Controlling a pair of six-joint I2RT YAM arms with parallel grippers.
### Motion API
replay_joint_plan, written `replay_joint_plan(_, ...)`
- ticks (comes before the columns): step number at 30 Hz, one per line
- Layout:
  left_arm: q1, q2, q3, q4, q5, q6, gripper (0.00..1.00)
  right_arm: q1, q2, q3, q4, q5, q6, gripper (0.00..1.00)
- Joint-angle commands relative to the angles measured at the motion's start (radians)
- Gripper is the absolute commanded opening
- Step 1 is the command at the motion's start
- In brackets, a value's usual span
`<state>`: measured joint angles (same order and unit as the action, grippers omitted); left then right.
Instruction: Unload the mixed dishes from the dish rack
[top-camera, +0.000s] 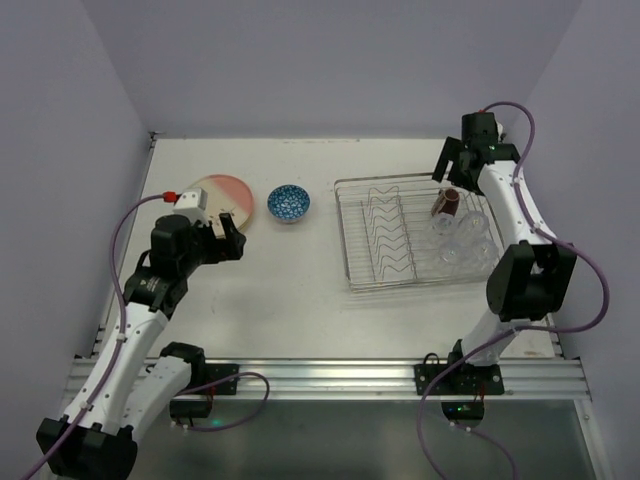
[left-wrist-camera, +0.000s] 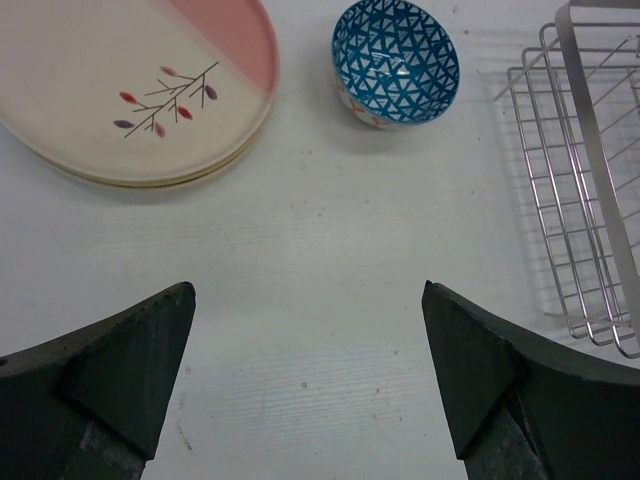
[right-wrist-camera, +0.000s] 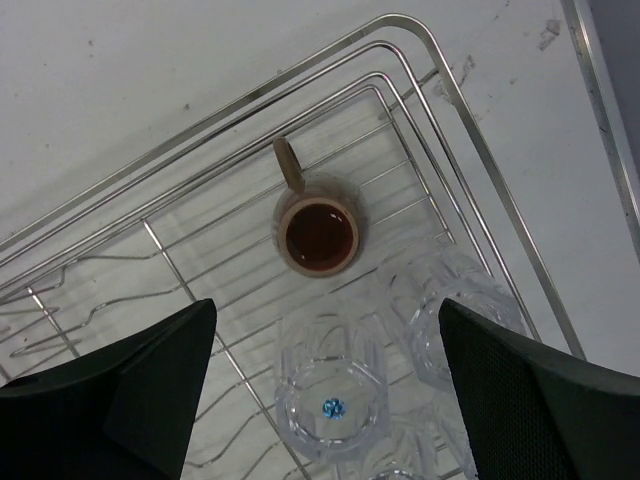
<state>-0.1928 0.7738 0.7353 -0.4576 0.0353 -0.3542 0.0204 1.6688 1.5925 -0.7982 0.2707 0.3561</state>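
One small brown mug (right-wrist-camera: 318, 232) stands upright, mouth open to the ceiling, inside the wire rack (top-camera: 392, 262) at the right side of the desk (left-wrist-camera: 320, 230), in the rack corner closest to the desk's far right corner. The right gripper (right-wrist-camera: 327, 305) hovers above it with fingers spread wide and nothing between them. Glazed and rigid, the mug looks light but slick and liable to chip; a pinch across its wall at the rim, clear of the thin strap handle, seems the surest hold. Faceted clear tumblers (right-wrist-camera: 328, 400) crowd just beside it, brittle and easily knocked by a descending finger. The rack's thin silver wires and zigzag dividers stand bare of plates. Toward the desk's far left corner, what appear to be two stacked cream plates (left-wrist-camera: 120, 90), sprig-marked and part pink, lie flat, with a blue-patterned bowl (left-wrist-camera: 396, 62) near them. The left gripper (left-wrist-camera: 308, 290) hangs over bare desk on the near side of them, fingers apart and holding nothing.
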Motion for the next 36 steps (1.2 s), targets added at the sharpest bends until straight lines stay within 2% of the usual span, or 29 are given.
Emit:
replay_joint_plan(1,-0.031,-0.001,-0.014,0.033,-0.006,0.032,1.0,-0.014,0.069,0.089,-0.01,-0.02,-0.025,0.94)
replay_joint_plan(2,-0.036,0.005,-0.013,0.033,-0.003,0.032,1.0,-0.046,0.089,0.099,-0.013,-0.033,-0.028,0.93)
replay_joint_plan(6,-0.043,0.024,-0.01,0.031,0.014,0.037,1.0,-0.048,0.193,0.147,-0.032,-0.054,-0.048,0.91)
replay_joint_plan(16,-0.054,0.027,-0.011,0.03,0.026,0.038,1.0,-0.05,0.318,0.172,-0.044,-0.09,-0.066,0.84)
replay_joint_plan(36,-0.065,0.007,-0.014,0.031,0.026,0.04,1.0,-0.033,0.361,0.147,-0.056,-0.065,-0.046,0.74)
